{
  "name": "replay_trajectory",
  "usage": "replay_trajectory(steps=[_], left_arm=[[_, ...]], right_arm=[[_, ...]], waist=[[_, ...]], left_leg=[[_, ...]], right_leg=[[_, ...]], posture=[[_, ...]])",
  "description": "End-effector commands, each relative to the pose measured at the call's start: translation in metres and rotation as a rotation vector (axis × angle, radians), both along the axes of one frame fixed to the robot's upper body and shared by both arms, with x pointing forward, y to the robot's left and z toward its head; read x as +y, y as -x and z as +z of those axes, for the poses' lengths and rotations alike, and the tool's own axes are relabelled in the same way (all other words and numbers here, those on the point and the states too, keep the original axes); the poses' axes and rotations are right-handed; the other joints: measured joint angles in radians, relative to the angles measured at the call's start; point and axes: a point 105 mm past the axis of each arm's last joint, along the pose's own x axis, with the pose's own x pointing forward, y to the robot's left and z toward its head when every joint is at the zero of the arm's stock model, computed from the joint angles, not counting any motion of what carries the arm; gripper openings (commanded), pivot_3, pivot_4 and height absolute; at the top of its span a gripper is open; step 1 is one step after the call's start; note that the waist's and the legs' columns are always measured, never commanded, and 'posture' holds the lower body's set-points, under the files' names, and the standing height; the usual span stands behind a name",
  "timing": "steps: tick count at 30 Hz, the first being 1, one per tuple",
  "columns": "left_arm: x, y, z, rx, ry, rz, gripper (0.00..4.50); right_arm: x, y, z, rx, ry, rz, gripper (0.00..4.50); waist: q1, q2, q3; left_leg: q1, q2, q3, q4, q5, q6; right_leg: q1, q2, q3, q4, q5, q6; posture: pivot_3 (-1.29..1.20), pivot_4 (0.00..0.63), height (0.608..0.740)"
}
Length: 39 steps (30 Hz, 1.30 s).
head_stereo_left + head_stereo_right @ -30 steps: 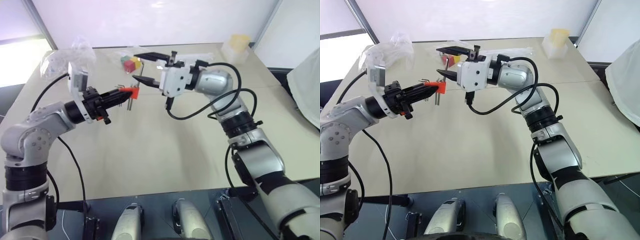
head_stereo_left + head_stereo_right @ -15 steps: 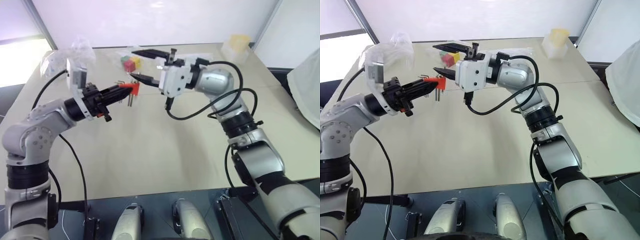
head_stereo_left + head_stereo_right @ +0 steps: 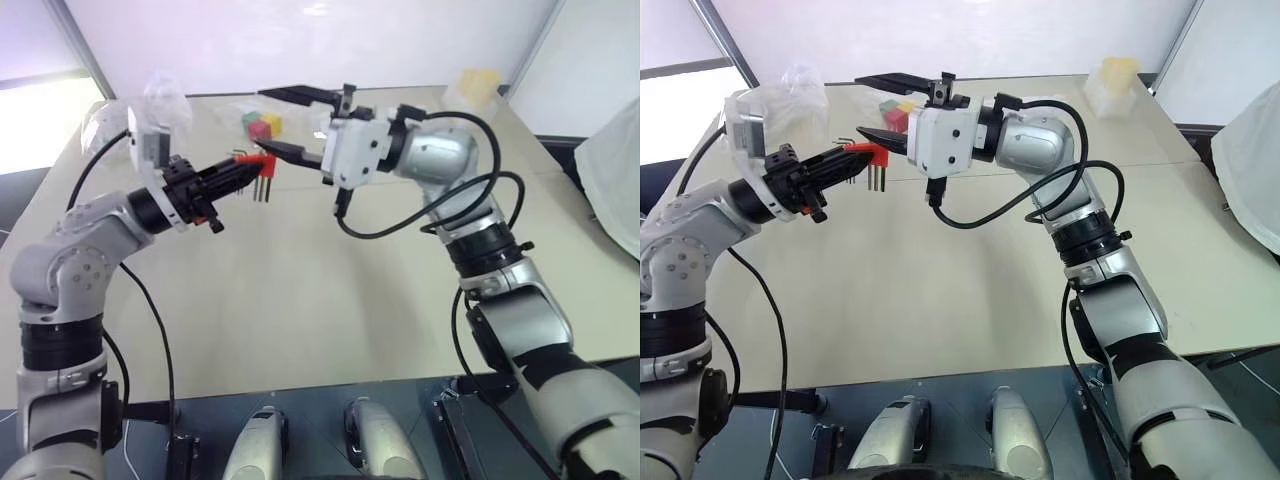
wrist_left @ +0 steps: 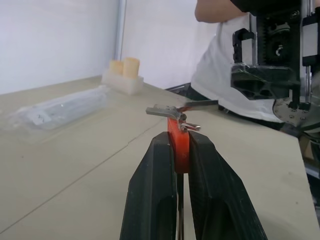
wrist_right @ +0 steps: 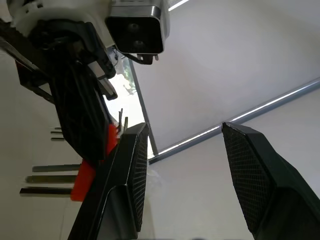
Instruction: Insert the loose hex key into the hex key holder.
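Upper left of the frame, the left pincer [image 3: 243, 168] clamps the hex key holder [image 3: 258, 160] while the right pincer [image 3: 288, 121] gapes empty beside it, so a nudge could twist the holder loose.

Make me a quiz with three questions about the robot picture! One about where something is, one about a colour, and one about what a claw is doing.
1. Where is the hex key holder?
A. Lying flat on the table
B. Held up in the air by the left gripper
C. Inside the plastic bag

2. What colour is the holder's plastic block?
A. Orange-red
B. Blue
C. White

3. What are the fingers of the right gripper doing?
A. Squeezing the holder
B. Pressed shut together
C. Standing apart with nothing between them

Answers:
1. B: the head views show the holder pinched at the left gripper's tips, above the table.
2. A: the block shows orange-red between the black fingers in the left wrist view.
3. C: the right wrist view shows a wide bare gap between its two fingers.
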Motion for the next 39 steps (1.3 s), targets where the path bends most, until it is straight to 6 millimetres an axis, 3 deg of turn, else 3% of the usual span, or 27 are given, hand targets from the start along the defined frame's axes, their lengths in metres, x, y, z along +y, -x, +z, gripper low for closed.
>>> replay_trajectory(steps=[1,5,12,22,25,29,37,39], left_arm=[[0.003,0.001,0.021,-0.083,0.013,0.011,0.00],[0.007,-0.002,0.025,-0.084,0.031,0.038,0.00],[0.017,-0.003,-0.007,0.099,0.093,0.140,0.00],[0.050,-0.004,-0.069,0.376,0.204,0.372,0.00],[0.054,-0.003,-0.111,0.527,0.234,0.435,0.00],[0.060,0.001,-0.146,0.633,0.236,0.503,0.00],[0.092,0.011,-0.178,0.700,0.188,0.640,0.00],[0.099,0.013,-0.182,0.702,0.164,0.668,0.88]], right_arm=[[-0.006,0.006,0.003,0.001,-0.005,0.010,2.37],[-0.014,-0.004,-0.009,0.049,-0.016,-0.053,2.37],[-0.024,-0.013,-0.025,0.135,-0.070,-0.135,2.37],[-0.025,-0.013,-0.039,0.207,-0.105,-0.177,2.37],[-0.023,-0.011,-0.044,0.224,-0.110,-0.178,2.37],[-0.021,-0.008,-0.048,0.236,-0.111,-0.179,2.37],[-0.022,-0.006,-0.055,0.254,-0.107,-0.195,2.37],[-0.022,-0.005,-0.057,0.262,-0.107,-0.198,2.41]], waist=[[0.000,0.000,0.000],[-0.001,0.000,0.000],[-0.002,0.000,0.000],[0.002,0.000,0.000],[0.002,0.000,0.000],[0.002,0.000,0.000],[-0.002,-0.001,0.000],[-0.002,0.000,0.000]], left_leg=[[0.000,0.000,0.000,0.000,0.000,0.000],[0.000,0.000,0.000,0.000,0.000,0.000],[0.000,0.000,0.000,0.000,0.000,0.000],[0.001,0.000,-0.002,0.001,0.000,0.000],[0.001,0.000,-0.002,0.001,0.000,0.000],[0.001,0.000,-0.002,0.001,0.000,0.000],[0.002,0.000,-0.001,0.001,0.000,0.000],[0.003,0.000,-0.001,0.000,0.000,0.000]], right_leg=[[0.000,0.000,0.000,0.000,0.000,0.000],[0.000,0.000,0.000,0.000,0.000,0.000],[0.000,0.000,0.000,0.001,0.000,0.000],[0.000,-0.001,0.000,0.002,0.000,0.000],[0.001,-0.001,0.000,0.002,0.000,0.000],[0.001,-0.001,0.000,0.002,0.000,0.000],[0.002,-0.001,0.000,0.002,0.000,0.000],[0.002,0.000,0.000,0.002,0.000,0.000]], posture=[[0.00,0.150,0.740],[0.00,0.150,0.740],[0.00,0.150,0.740],[0.00,0.150,0.740],[0.00,0.150,0.740],[0.00,0.150,0.740],[0.00,0.150,0.740],[0.00,0.150,0.740]])
